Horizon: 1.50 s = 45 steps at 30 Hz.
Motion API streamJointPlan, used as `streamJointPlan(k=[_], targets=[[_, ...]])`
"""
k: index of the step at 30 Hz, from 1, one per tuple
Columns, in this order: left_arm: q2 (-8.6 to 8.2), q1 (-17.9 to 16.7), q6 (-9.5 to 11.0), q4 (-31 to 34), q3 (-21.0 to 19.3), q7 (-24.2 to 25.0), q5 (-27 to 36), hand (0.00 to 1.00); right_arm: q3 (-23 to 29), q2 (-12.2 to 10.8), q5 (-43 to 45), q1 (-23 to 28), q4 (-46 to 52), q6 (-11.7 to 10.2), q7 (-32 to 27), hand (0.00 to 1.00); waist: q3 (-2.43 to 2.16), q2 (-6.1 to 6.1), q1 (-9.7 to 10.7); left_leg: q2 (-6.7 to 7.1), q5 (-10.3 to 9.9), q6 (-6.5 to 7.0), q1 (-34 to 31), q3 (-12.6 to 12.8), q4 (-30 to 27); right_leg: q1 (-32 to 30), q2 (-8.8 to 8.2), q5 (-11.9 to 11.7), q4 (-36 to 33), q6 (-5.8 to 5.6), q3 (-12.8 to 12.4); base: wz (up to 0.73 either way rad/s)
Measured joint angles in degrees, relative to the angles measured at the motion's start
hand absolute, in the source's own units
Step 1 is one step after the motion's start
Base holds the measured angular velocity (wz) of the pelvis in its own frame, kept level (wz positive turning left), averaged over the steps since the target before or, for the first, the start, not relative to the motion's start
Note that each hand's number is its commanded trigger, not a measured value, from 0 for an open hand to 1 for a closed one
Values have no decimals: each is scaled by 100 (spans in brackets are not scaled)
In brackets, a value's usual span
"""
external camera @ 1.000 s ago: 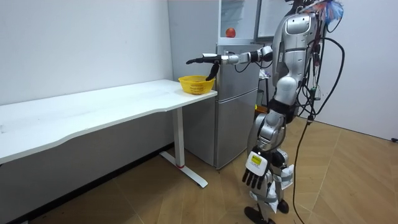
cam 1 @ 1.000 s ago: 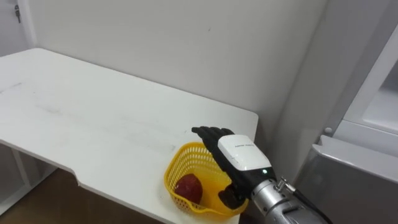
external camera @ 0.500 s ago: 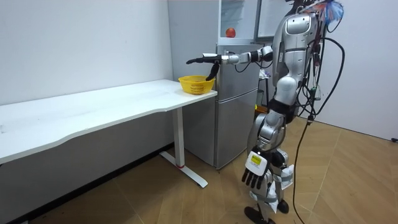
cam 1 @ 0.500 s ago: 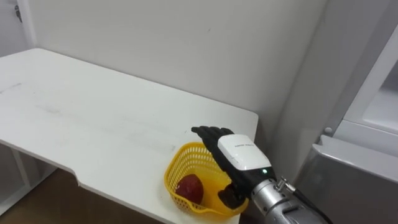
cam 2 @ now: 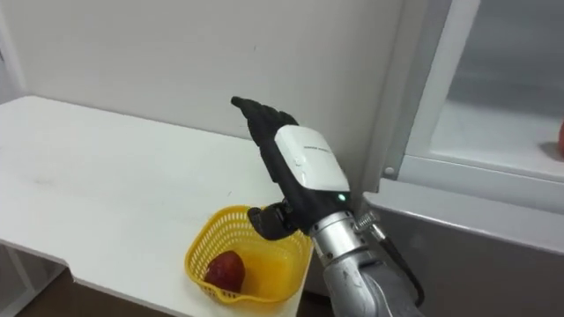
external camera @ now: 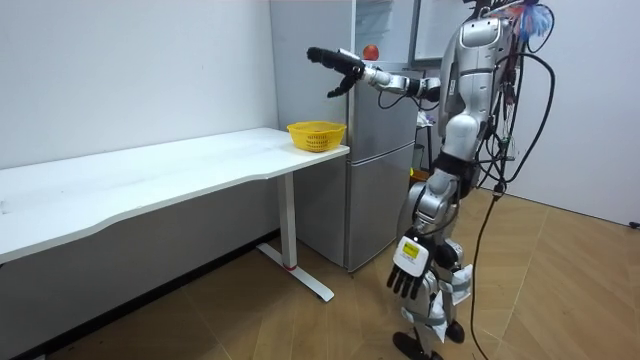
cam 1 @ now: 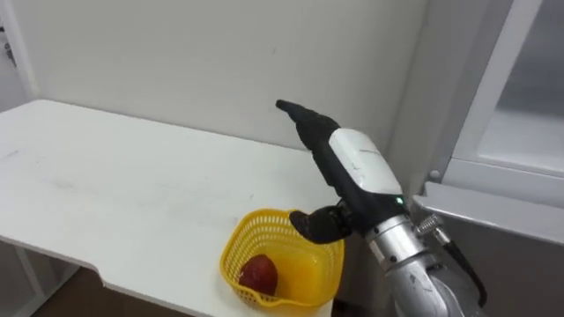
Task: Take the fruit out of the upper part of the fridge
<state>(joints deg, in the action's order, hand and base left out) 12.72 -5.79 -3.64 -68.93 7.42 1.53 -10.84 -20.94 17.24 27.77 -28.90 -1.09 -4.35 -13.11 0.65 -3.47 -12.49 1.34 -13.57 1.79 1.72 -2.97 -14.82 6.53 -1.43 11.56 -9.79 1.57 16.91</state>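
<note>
A yellow basket (cam 1: pixel 231 251) stands at the table's right end with a red fruit (cam 1: pixel 260 273) lying in it. My right hand (cam 1: pixel 352 163) is held up in the air above and behind the basket, open, fingers straight, holding nothing. In the room view this hand (external camera: pixel 335 62) is stretched out at the height of the open upper fridge compartment (external camera: pixel 385 30), where a second red fruit (external camera: pixel 371 51) sits on the shelf; the same fruit (cam 2: pixel 560 136) peeks in at the right edge of the right eye view. My left hand (external camera: pixel 408 268) hangs open by my leg.
The white table (cam 1: pixel 115 194) runs off to the left along a white wall. The grey fridge (external camera: pixel 385 150) stands right beside the table's end, its upper compartment's white frame (cam 1: pixel 493 97) close to my right arm. I stand on wooden floor before the fridge.
My right hand has risen from just over the basket to well above it, at upper fridge height. The eye views have shifted slightly. The fruit stays in the basket.
</note>
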Motion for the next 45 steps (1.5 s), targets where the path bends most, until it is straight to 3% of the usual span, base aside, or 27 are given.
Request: streamJointPlan(k=[2,9,11,17,20,21,25,30,35,45], targets=[[-5,-7,7,-35,5,-26,5,0,113,-7,-170,110,350,-62,-93,0,-32,30,107,-1,1,1,26,26,4,17,1,-2,-1,-2,-34,-12],[-11,-31,109,-79,-5,-92,9,0,513,-21,-1020,371,988,-271,-515,0,-44,56,392,-52,1,3,239,241,127,129,53,-13,-7,-11,-261,-15],[-32,-57,127,-70,-55,-98,10,0,844,-15,-1268,670,1536,-279,-769,0,-51,56,473,-52,0,2,238,246,128,124,73,-15,-7,-12,-267,0],[-70,-209,173,-77,-190,-140,-1,0,1413,-23,-1155,1226,2173,-622,-1550,0,-70,113,680,-60,-1,3,347,319,162,171,84,-15,-8,-12,-370,-8],[-77,-339,177,-90,-258,-184,-1,0,1612,-10,-1043,1334,2200,-683,-1892,0,-83,153,775,-64,-1,3,437,410,215,197,97,-16,-25,-10,-473,-17],[-76,-379,178,-90,-268,-222,4,0,1677,3,-1010,1375,2197,-690,-2010,0,-64,179,796,-66,-1,3,495,426,228,229,102,-16,-31,-11,-515,-8],[-83,-442,178,-90,-274,-249,2,0,1962,10,-1071,1406,2196,-693,-2132,0,-67,194,933,-67,-2,4,502,426,226,201,102,-16,-89,-11,-528,-3],[-83,-459,177,-178,-274,-244,12,0,2465,44,-1491,1408,2195,-711,-2281,0,-59,45,1062,-62,-2,4,486,428,222,187,111,-16,-108,-11,-548,-1],[-88,-485,176,-206,-298,-207,52,0,2827,44,-1699,1408,2194,-711,-2447,0,-40,-27,1121,-65,-3,6,483,432,206,184,101,-16,-102,-11,-515,0],[-113,-580,167,-205,-501,-224,55,0,2985,44,-1698,1478,1969,-672,-2486,0,-64,26,1226,-71,-7,13,478,463,216,160,97,-16,-98,-12,-517,0]])
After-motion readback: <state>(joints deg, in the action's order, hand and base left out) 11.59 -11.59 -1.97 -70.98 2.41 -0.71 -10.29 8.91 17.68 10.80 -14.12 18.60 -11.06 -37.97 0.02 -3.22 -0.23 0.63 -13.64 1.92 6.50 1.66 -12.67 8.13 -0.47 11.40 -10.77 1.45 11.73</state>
